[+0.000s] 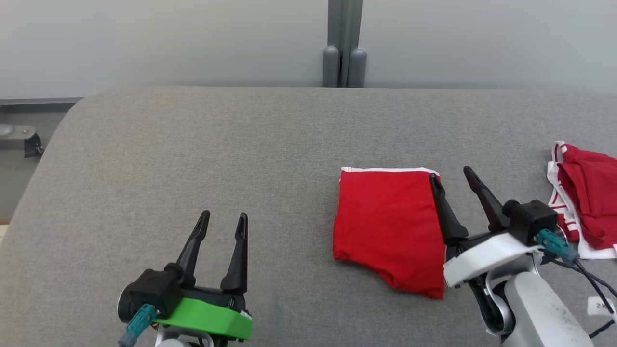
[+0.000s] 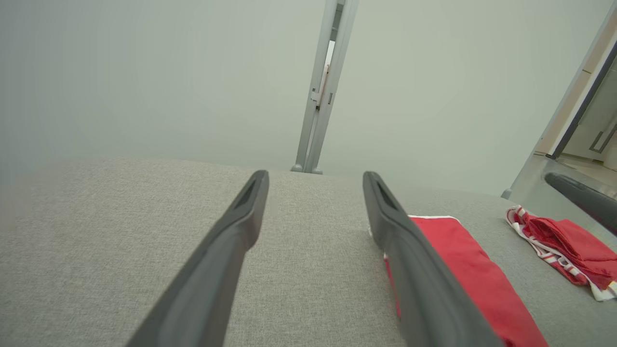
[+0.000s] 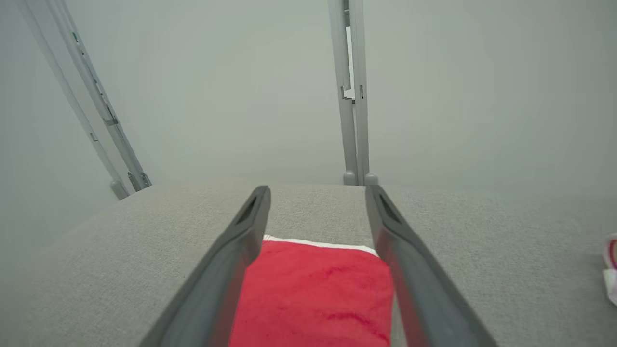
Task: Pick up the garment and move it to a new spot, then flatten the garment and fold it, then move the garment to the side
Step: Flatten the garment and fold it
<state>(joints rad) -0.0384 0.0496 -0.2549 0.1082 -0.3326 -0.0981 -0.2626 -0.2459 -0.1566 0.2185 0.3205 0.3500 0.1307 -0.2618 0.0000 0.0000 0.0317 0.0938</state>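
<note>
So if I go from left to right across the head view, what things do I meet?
Left gripper → folded red garment → right gripper → crumpled red and white cloth.

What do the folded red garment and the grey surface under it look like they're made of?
The folded red garment looks like soft matte cloth, possibly cotton knit: gentle creases, white trim on its far edge. The grey surface looks like matte woven upholstery fabric with a fine flecked weave.
</note>
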